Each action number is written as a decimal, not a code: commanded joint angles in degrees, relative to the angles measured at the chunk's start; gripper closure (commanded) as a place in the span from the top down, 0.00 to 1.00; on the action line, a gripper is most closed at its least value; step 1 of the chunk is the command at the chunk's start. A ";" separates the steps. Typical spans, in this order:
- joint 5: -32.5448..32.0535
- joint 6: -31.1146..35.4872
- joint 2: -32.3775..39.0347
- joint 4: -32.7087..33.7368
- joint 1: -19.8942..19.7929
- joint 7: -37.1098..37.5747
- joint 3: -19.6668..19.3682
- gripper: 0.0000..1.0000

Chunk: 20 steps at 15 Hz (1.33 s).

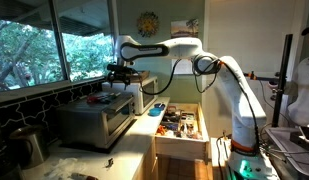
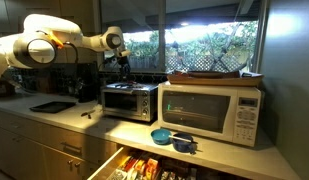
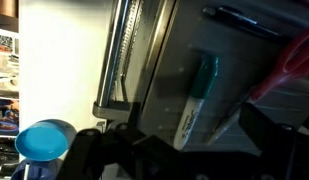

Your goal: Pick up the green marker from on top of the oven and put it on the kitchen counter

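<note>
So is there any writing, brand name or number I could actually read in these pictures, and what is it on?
Nothing here is sharp enough to quote.
Green marker on the toaster oven: dark print on its white barrel, too blurred to read.
Microwave: button panel at its right end, too small to read.
Packets in the open drawer: coloured print, too small to read.

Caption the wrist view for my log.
Green-capped white marker lying atop the silver-grey toaster oven, round blue bowl at lower left.
</note>
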 commanded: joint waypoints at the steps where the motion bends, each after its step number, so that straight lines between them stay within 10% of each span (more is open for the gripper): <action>1: -0.74 1.21 2.09 1.25 0.68 4.52 -0.83 1.00; 8: -3.37 5.95 9.07 5.81 1.31 18.08 -2.72 0.97; 12: -3.59 4.52 11.41 9.62 1.42 19.05 -2.64 0.54; 20: 0.55 -4.98 13.07 14.12 0.36 15.15 -0.17 0.03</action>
